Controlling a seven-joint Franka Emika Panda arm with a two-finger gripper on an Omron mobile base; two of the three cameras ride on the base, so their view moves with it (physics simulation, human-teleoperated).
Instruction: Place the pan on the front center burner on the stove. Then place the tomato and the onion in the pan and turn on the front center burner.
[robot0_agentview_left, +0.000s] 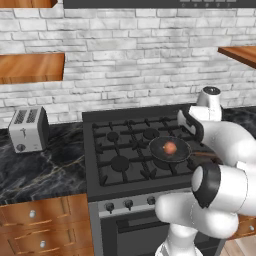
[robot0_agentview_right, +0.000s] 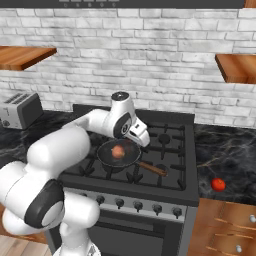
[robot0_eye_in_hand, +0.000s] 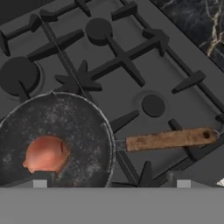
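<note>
The pan (robot0_agentview_right: 118, 154) is seen on the stove (robot0_agentview_right: 170, 187), over the front center burner, with the onion (robot0_agentview_right: 118, 151) lying inside it. The tomato (robot0_agentview_right: 218, 184) is left on the counter (robot0_agentview_right: 227, 155) to the right — well apart. The gripper (robot0_eye_in_hand: 111, 183) is held spread above the pan, nothing between its tips.

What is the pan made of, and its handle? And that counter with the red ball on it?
The pan looks like dark grey metal, matte and speckled. Its handle looks like worn brown wood with dark blotches. The counter looks like polished black marble with pale veins, though everything is rendered.
</note>
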